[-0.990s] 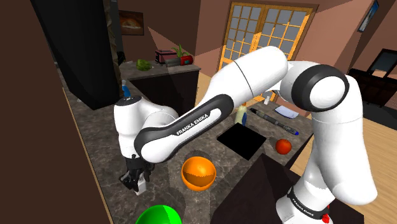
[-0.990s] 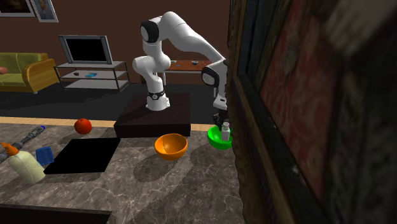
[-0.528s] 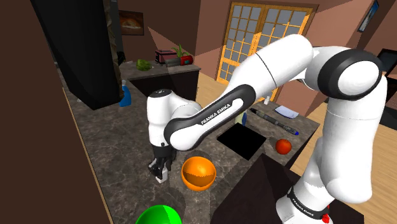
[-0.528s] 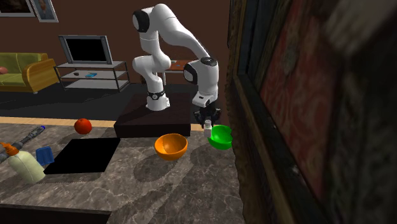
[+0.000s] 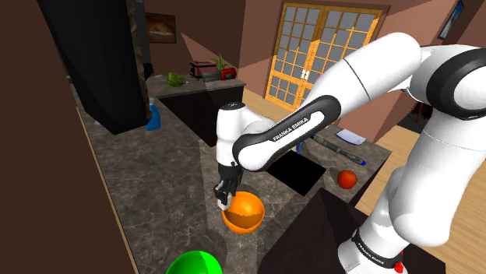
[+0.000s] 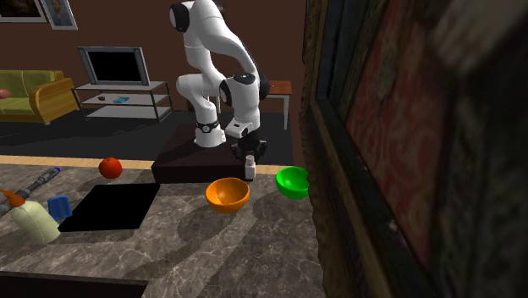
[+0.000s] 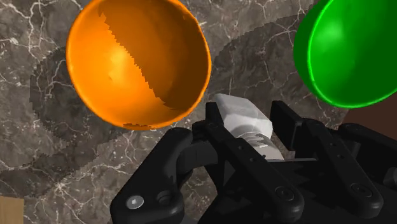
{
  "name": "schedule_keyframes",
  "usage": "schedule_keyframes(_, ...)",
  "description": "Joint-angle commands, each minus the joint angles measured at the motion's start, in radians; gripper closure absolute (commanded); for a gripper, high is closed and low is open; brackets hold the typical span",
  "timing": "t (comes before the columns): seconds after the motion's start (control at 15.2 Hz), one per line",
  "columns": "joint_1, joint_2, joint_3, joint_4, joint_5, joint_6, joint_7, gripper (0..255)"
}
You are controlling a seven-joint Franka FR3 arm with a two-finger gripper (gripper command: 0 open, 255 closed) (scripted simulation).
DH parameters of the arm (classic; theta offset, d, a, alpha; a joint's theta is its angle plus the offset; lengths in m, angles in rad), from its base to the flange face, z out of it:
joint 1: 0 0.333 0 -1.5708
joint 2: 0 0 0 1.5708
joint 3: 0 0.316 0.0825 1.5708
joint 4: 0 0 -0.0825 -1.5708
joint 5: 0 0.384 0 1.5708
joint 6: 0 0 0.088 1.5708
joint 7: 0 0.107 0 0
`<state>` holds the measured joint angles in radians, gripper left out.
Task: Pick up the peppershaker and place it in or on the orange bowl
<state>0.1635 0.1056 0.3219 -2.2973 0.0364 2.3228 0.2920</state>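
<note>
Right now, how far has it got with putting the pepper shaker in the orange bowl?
Done: the end effector is shut on the white pepper shaker, lifted off the counter. In hand: it hangs beside the orange bowl's rim. Left: move over the empty bowl and release.

Green bowl (image 5: 193,263) cut by picture edge, peppershaker (image 7: 240,116) top behind fingers (image 7: 287,127)

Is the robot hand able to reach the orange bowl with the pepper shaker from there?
Probably yes. The fingers clasp the pepper shaker right beside the orange bowl, and nothing stands between them, so the way looks free.
</note>
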Motion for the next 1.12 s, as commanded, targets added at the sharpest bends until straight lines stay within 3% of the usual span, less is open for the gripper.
schedule_keyframes(0.0, -0.026, -0.046, -0.015, -0.059, 0.018, 0.013, -0.055, 255)
schedule_keyframes(0.4, -0.094, -0.177, -0.083, -0.203, 0.052, 0.022, -0.218, 255)
schedule_keyframes(1.06, -0.094, -0.054, -0.083, -0.23, 0.02, 0.171, -0.199, 255)
